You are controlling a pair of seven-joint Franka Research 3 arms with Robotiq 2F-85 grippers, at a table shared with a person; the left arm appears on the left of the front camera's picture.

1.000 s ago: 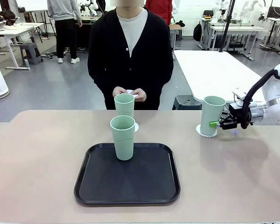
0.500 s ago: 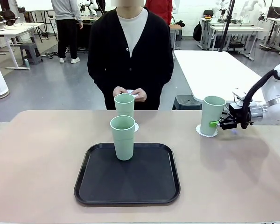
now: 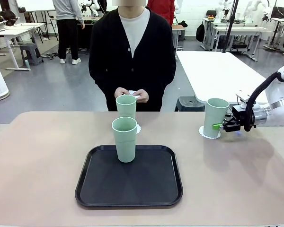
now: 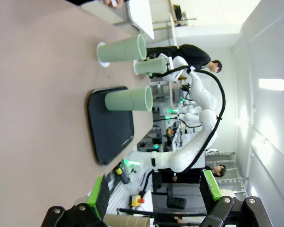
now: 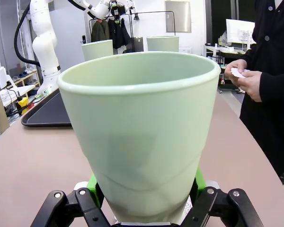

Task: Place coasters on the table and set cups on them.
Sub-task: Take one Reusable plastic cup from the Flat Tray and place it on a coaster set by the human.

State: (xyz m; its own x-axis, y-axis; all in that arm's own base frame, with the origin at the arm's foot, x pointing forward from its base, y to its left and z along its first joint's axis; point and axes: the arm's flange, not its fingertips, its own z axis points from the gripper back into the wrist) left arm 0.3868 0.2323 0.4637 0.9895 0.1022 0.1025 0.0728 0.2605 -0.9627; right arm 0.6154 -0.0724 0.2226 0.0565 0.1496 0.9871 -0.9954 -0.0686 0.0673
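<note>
From where I stand, the right gripper [image 3: 219, 125] is clamped on the right-hand cup [image 3: 215, 116], at the right of the front view. In the right wrist view its green pads [image 5: 92, 182] press the lower wall from both sides. That cup looks seated on a coaster [image 3: 208, 133] on the table [image 3: 47, 156]. The left gripper [image 4: 156, 191] hangs spread wide with nothing between its fingers.

These tumblers look light, stiff and smooth. Being tall and tapered, they would likely tip from a knock near the rim, so a hold low on the wall seems sound. The paper coasters look flimsy, and I'd guess a dragged cup would carry one along.

At centre frame the tray cup [image 3: 125, 139] stands near the far edge of the black tray [image 3: 132, 189]. The far cup [image 3: 126, 106] is close behind it on its own coaster [image 3: 137, 128], so there is little room between them. The person's hands [image 3: 131, 95], just beyond that rim, hold something small and white. The left of the table lies open, and so does the surface to the right of the gripper for backing away.
</note>
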